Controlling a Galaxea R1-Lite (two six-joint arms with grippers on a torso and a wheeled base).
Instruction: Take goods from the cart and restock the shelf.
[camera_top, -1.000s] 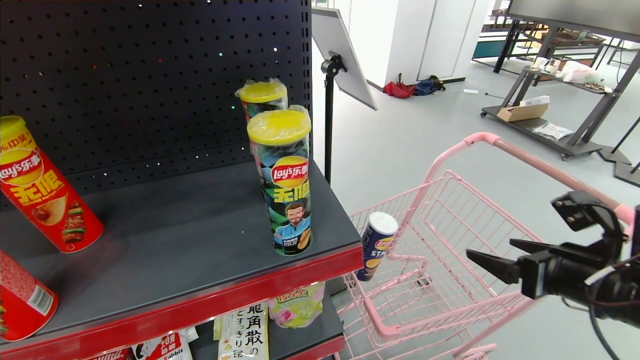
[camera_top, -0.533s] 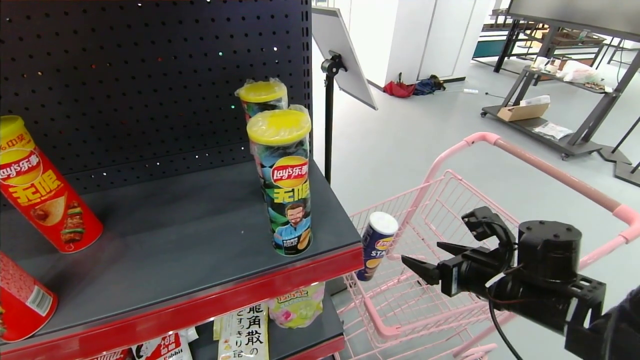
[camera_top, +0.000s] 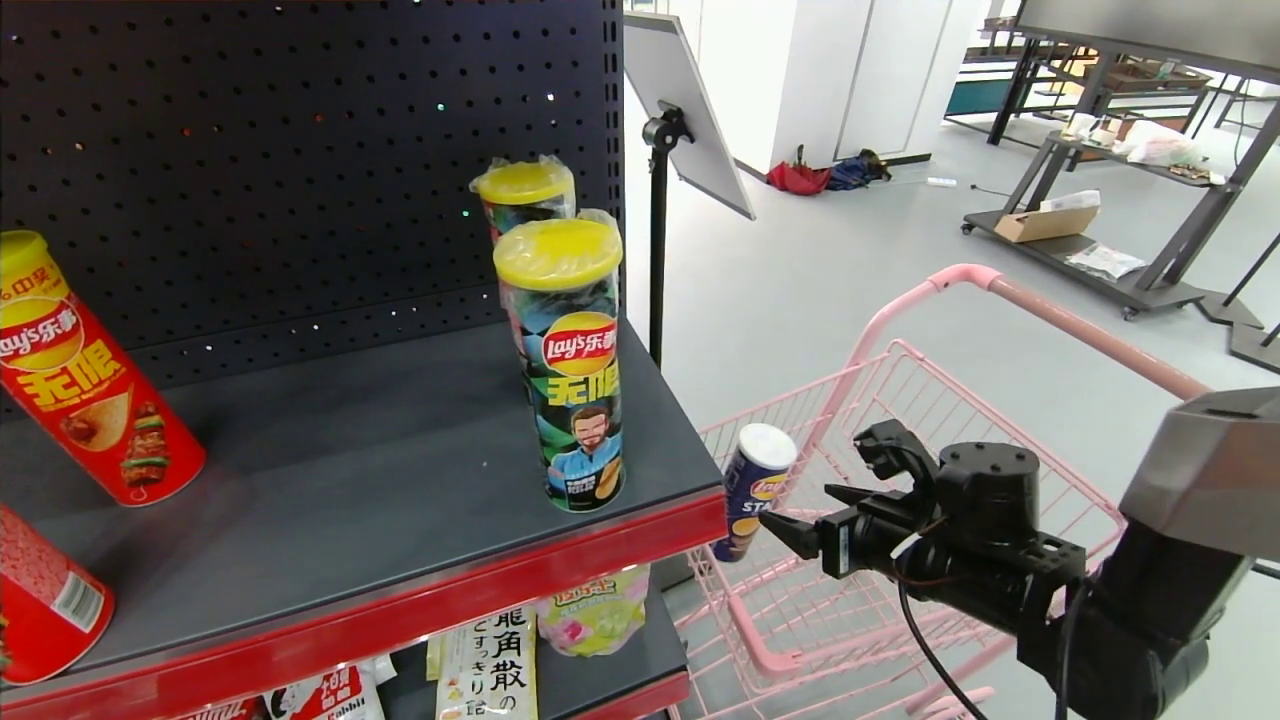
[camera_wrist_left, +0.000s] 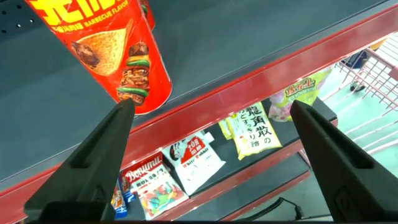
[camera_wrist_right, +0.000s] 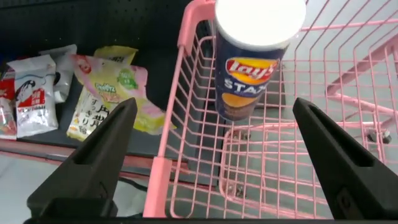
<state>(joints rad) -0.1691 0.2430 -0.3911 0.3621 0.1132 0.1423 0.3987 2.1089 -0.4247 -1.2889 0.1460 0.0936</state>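
Note:
A dark blue chip can (camera_top: 752, 488) with a white lid leans in the pink cart's (camera_top: 1050, 320) corner nearest the shelf. My right gripper (camera_top: 800, 508) hangs open inside the cart, just right of that can, fingertips pointing at it. In the right wrist view the blue can (camera_wrist_right: 255, 62) stands ahead of the open right gripper (camera_wrist_right: 211, 158), not between its fingers. My left gripper (camera_wrist_left: 211, 162) is open in front of the shelf's red edge (camera_wrist_left: 249, 87), below a red chip can (camera_wrist_left: 106, 50). The grey shelf (camera_top: 350, 480) carries two yellow-lidded cans (camera_top: 575, 370) and two red cans (camera_top: 85, 370).
Snack bags (camera_top: 490, 660) hang on the lower shelf, and show again as bags (camera_wrist_right: 106, 93) beside the cart wall (camera_wrist_right: 186, 37). A stand with a tilted board (camera_top: 680, 100) rises behind the shelf's right end. Open shelf surface lies between the red and yellow-lidded cans.
My right arm has swung left and down from outside the cart handle into the cart, ending close to the blue can. Its fingers stayed open. Shelf goods have not moved.

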